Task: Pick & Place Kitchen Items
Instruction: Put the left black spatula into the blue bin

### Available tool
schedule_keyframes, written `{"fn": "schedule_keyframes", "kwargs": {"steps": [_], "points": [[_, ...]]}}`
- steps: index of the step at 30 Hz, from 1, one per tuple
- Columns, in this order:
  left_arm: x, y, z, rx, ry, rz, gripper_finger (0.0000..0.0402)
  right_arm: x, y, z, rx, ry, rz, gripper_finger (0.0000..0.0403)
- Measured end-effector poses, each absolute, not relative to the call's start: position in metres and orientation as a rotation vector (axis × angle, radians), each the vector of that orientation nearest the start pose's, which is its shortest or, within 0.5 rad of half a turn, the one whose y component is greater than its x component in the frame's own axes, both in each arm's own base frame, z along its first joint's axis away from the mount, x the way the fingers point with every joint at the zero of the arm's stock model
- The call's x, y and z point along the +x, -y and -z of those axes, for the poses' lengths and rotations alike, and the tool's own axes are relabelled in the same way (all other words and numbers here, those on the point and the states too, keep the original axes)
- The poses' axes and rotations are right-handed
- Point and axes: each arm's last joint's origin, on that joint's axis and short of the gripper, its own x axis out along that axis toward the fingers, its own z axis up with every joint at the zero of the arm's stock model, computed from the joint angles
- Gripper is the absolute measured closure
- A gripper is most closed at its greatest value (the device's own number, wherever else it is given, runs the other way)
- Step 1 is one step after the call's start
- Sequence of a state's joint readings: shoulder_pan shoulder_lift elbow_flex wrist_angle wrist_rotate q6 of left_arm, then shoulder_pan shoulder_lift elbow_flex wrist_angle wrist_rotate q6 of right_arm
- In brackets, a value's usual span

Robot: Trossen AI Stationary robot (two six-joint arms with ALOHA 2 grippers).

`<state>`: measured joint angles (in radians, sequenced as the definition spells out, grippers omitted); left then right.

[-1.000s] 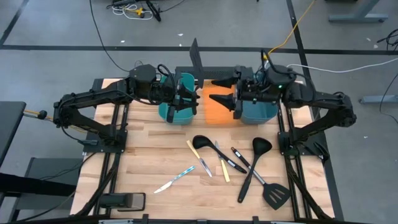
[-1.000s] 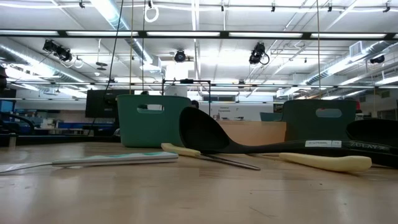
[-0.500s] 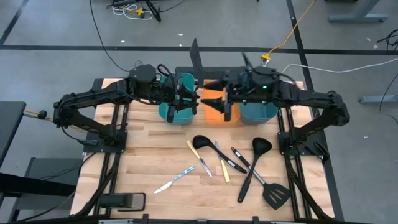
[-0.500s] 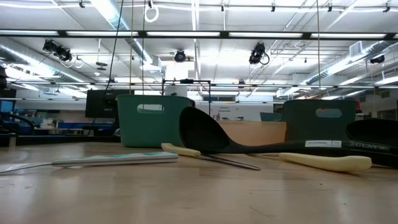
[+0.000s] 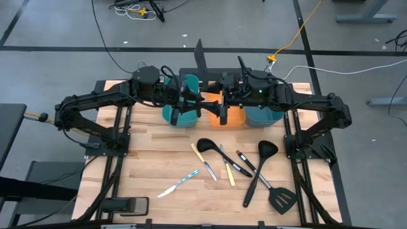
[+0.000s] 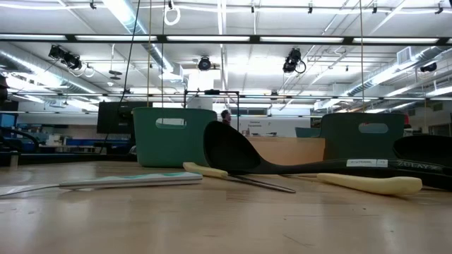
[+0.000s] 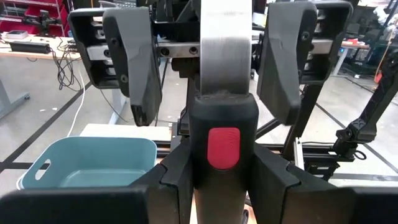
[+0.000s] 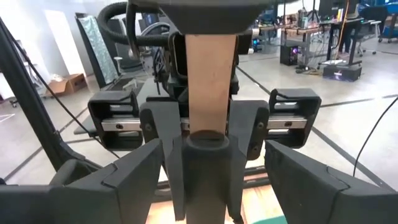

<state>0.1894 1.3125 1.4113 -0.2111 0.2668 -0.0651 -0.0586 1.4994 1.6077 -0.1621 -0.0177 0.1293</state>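
A utensil with a black head, a metal neck and a black handle bearing a red spot is held upright above the orange tray, between two teal bins. My left gripper is shut on its handle. My right gripper stands open opposite, one finger on each side of the utensil, touching nothing. On the table in front lie a black ladle, a black spoon, a black spatula and several small knives. The low view shows neither gripper. My left gripper pinches the black handle between its two fingers, which reach in level from the table's left and lie across the utensil. The metal neck and black head stick up above the fingers. The utensil is lifted clear of tray and bins.
The left teal bin sits under my left gripper and the right teal bin under my right arm, both at the table's far side. A light-blue-handled knife lies near the front. The front left of the table holds a black and grey device.
My right gripper has travelled toward the table's left, from over the orange tray to its left edge, beside my left gripper, staying open. Its fingers now stand on either side of the utensil that my left gripper holds still.
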Motion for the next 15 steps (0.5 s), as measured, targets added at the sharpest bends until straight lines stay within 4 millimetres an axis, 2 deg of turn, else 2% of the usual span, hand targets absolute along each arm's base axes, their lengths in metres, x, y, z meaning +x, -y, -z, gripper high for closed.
{"fn": "schedule_keyframes", "kwargs": {"steps": [10,15], "points": [[0.282,-0.046,-0.432,-0.085,-0.114,0.074,0.0283,0.350,0.020,-0.439,0.124,-0.036,0.043,0.0115],[0.282,-0.046,-0.431,-0.090,-0.116,0.074,0.0283,0.351,0.020,-0.438,0.124,-0.034,0.043,0.0115]]}}
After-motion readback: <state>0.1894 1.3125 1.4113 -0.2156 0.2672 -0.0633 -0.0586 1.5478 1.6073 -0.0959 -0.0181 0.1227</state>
